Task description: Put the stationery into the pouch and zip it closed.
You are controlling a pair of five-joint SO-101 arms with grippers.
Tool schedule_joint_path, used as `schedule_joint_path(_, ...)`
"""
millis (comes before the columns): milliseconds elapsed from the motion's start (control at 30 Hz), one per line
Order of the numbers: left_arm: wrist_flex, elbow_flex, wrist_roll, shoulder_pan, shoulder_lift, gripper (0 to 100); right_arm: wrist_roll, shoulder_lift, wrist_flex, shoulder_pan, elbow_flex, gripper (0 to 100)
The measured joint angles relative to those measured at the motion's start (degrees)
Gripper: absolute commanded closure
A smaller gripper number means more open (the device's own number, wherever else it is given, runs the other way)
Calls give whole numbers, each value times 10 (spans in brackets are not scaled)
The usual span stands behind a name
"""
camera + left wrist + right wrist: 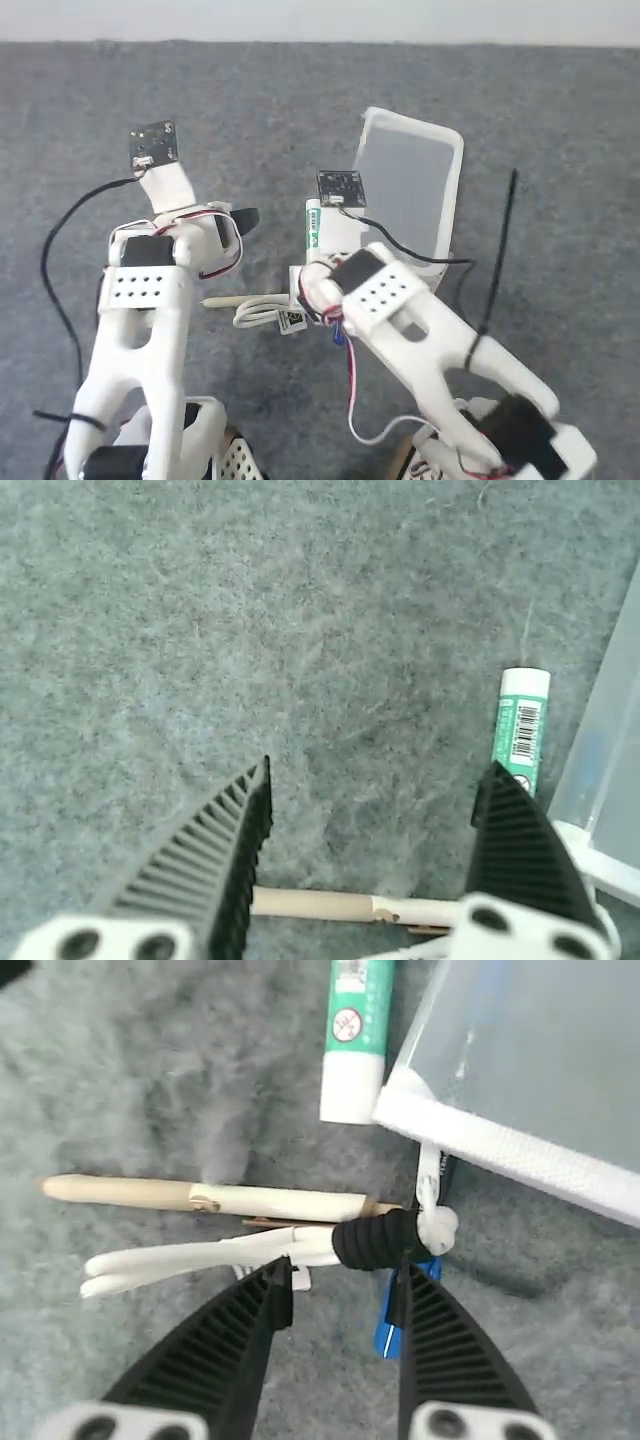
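Well, in the high view you have the pouch (452, 190) lying flat on the grey table (250, 110), a clear sleeve with a white border, just beyond the right arm (400, 300). The glue stick (312, 225) lies alongside the pouch's left edge. The beige pen (235, 299) and the white cable (255, 316) lie between the two arms, and the left arm (150, 290) stands to their side. A thin black rod (500, 250) lies to the right of the pouch.

In the left wrist view, your left gripper (378, 770) hangs over bare table with its jaws spread wide, holding nothing. The glue stick has a green body, a white cap and a white label with a barcode. It lies just beside the pouch's edge. The beige pen lies crosswise below the jaws.

In the right wrist view, your right gripper (343, 1272) has its jaws parted, one on either side of the white cable's black tie. I can't quite tell whether the tips touch it. The beige pen lies just beside the white cable, and a blue pen (385, 1335) pokes out under the tie. The glue stick's label carries a round red prohibition sign, and its white end rests by the pouch's corner.
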Motion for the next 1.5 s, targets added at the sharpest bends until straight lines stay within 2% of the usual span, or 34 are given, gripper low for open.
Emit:
schedule_joint_path(200,0,0,0,0,0,695,-7,50,0,1,-24,839)
schedule_joint_path(367,0,0,0,0,0,695,-19,92,3,28,-60,838)
schedule_joint_path(733,0,0,0,-1,0,695,-42,216,113,38,-206,839)
schedule_joint_path(967,0,0,0,0,0,695,-42,239,202,44,-229,839)
schedule_joint_path(1233,0,0,0,0,0,695,-42,241,206,68,-228,842)
schedule_joint_path(1500,0,5,0,-1,0,695,-42,241,156,75,-196,844)
